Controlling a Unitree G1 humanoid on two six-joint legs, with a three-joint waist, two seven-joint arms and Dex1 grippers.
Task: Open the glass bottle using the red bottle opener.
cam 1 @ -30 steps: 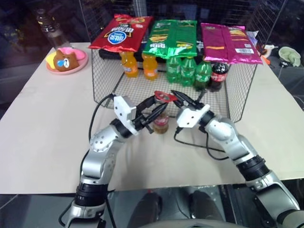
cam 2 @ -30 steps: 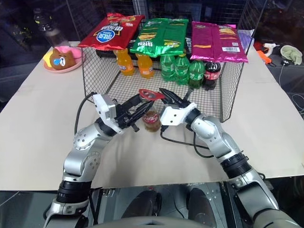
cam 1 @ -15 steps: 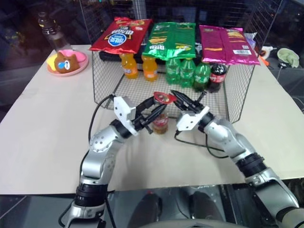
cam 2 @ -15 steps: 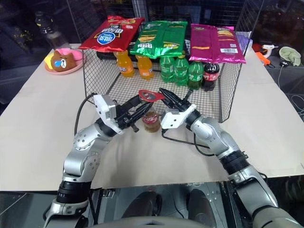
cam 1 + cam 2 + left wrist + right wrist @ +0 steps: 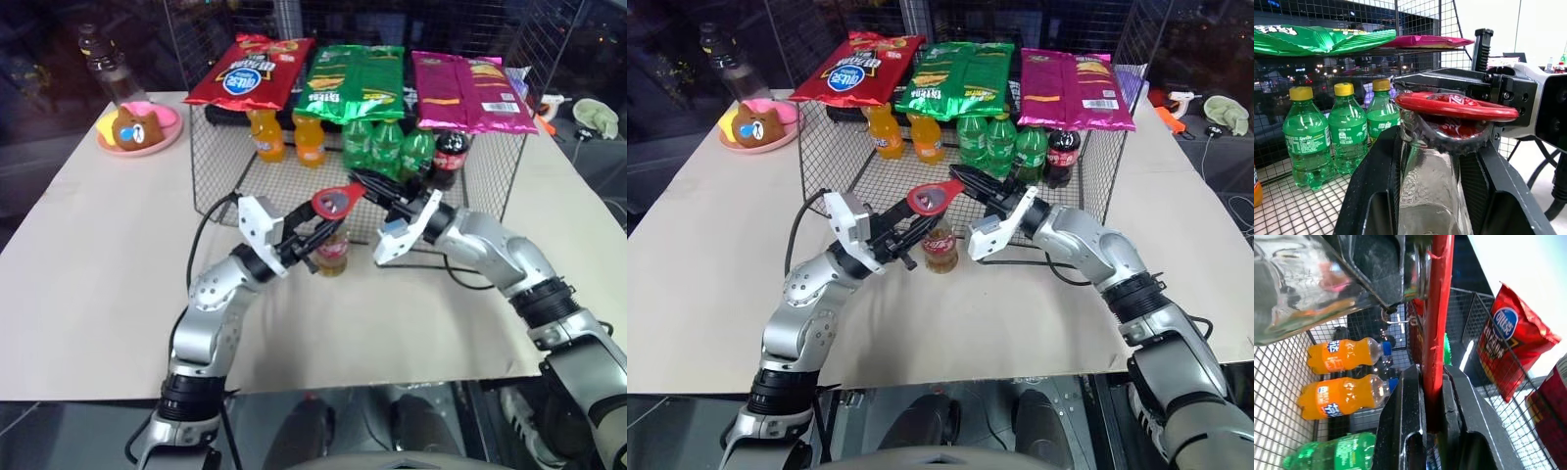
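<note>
My left gripper [image 5: 315, 235] has its two black fingers set part-way apart around the glass bottle [image 5: 332, 253], one finger on each side of the neck, so I am holding it upright on the table [image 5: 108, 245], just in front of the wire basket [image 5: 223, 152]. Seen from my left wrist, the clear neck [image 5: 1430, 191] rises between my fingers, with the cap [image 5: 1457, 133] at its top tilted, one edge lifted under the opener.

My right gripper [image 5: 374, 188] is clamped tight on the narrow handle of the red bottle opener [image 5: 337, 201]; from my right wrist the flat red handle [image 5: 1439, 328] runs straight out between my pinched fingers. The ring head sits over the bottle's top, directly beyond my right fingertips and just above my left ones, and it is tipped, with the handle end higher than the head. My two grippers face each other across the bottle, close together.

Beyond my jaws, inside the basket, stand orange soda bottles [image 5: 265, 133], green plastic bottles [image 5: 389, 147] and a dark cola bottle [image 5: 451, 153]. Chip bags [image 5: 359, 78] lie across the basket's top edge. Well off beyond my left gripper, a pink plate with a bear toy [image 5: 137, 125] sits near the table's far corner
</note>
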